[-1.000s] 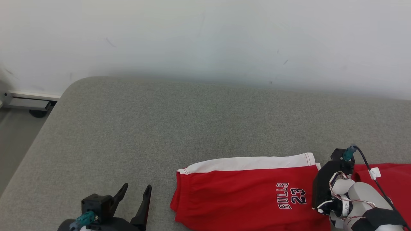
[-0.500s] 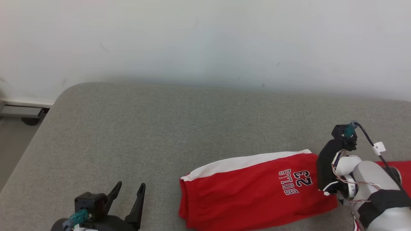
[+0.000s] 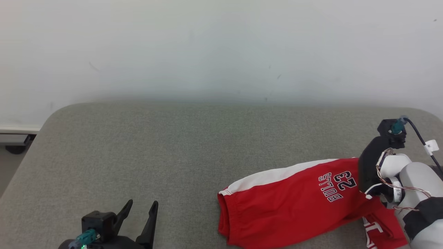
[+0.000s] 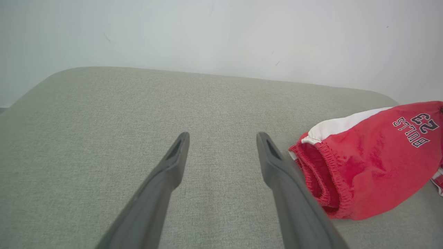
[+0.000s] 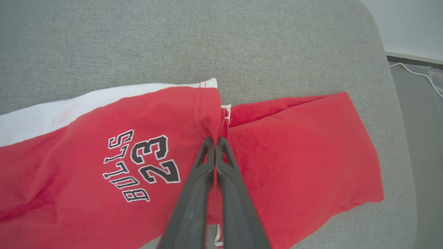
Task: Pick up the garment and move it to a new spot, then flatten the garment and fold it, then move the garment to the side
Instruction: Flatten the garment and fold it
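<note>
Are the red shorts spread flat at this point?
No. The shorts are rumpled, one leg's hem pinched in the shut right gripper.

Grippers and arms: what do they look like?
Right gripper: long dark tapered fingers, black housing, teal plug, black cable with white tag; pale forearm with thin loose wires. Left gripper: same dark fingers, black housing, teal plug.
</note>
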Robot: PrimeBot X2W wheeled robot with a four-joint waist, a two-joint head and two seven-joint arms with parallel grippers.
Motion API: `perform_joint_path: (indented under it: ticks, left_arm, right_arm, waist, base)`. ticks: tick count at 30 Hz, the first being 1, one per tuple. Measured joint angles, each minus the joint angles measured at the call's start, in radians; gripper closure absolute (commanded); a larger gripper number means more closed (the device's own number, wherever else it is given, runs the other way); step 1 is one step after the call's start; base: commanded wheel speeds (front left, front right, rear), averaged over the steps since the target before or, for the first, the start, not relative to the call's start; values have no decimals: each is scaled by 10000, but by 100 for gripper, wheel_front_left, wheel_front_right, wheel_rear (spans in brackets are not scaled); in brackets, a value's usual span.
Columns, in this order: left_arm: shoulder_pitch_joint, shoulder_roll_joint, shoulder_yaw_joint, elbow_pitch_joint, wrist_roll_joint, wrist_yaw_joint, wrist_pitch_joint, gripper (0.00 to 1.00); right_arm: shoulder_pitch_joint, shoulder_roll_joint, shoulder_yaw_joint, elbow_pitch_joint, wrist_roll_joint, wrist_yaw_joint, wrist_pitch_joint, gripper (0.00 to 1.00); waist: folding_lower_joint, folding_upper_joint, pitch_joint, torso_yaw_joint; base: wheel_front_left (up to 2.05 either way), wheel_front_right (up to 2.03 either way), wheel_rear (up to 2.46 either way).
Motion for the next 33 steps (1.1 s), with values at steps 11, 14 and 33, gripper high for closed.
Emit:
perform_joint_path:
  ticks: [11,14,33]
  left_arm:
    - [-5,-96,-199,-40,4,-12,17,0]
    - [-38,-109,-224,-29,4,-88,88,0]
    - [-343,-357,-468,213,21,-190,178,0]
  right_arm:
    - [-242,1131,1116,-694,-98,372,543,100]
    - [-255,1578,1555,-748,-134,548,742,100]
    - [-407,2209,3229,-849,113,1064,1285,100]
  waist:
    - [0,0,-71,-267]
    - [0,0,-51,-261]
    - [0,0,-35,140]
  base:
    - [0,0,0]
    - [0,0,0]
    - [0,0,0]
